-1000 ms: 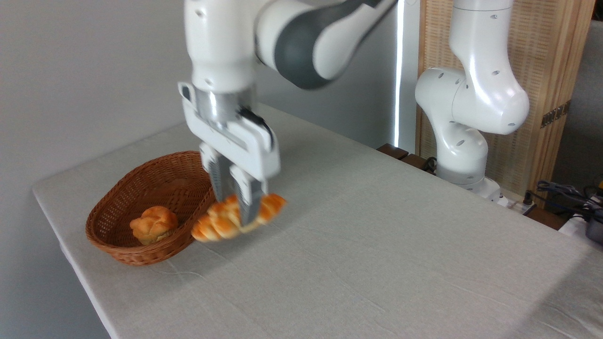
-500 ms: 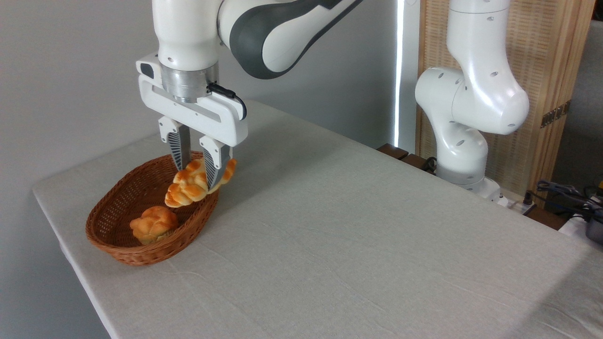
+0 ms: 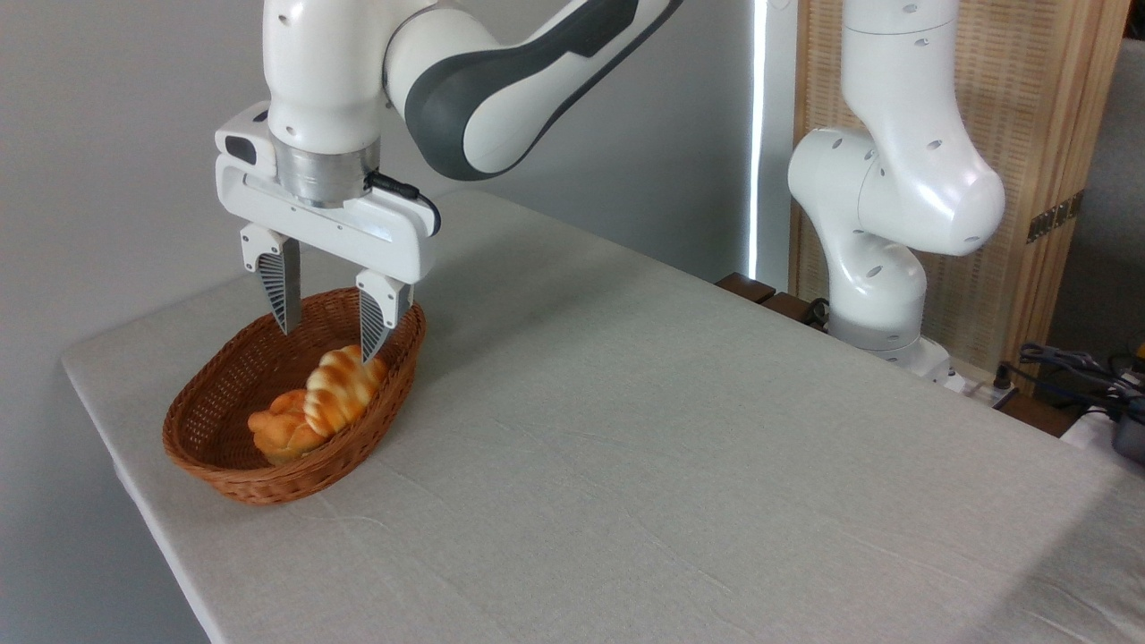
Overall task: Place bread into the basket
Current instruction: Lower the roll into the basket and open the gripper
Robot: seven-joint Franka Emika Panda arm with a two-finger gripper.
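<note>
Partly hidden behind the bread [image 3: 338, 388], a small bun [image 3: 279, 433] shows only its left side. The bread lies inside the basket [image 3: 234, 478] on the bench [image 3: 680, 465]. The claw [image 3: 329, 338] hangs above, fingers spread wide, gripping nothing; right fingertip [image 3: 372, 344] just over the loaf, contact unclear.

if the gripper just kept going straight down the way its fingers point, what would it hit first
Most likely the bread, lying in the basket just below the open gripper; the right fingertip looks almost on it. From this single view the depth is uncertain, so the basket's floor could come first.
</note>
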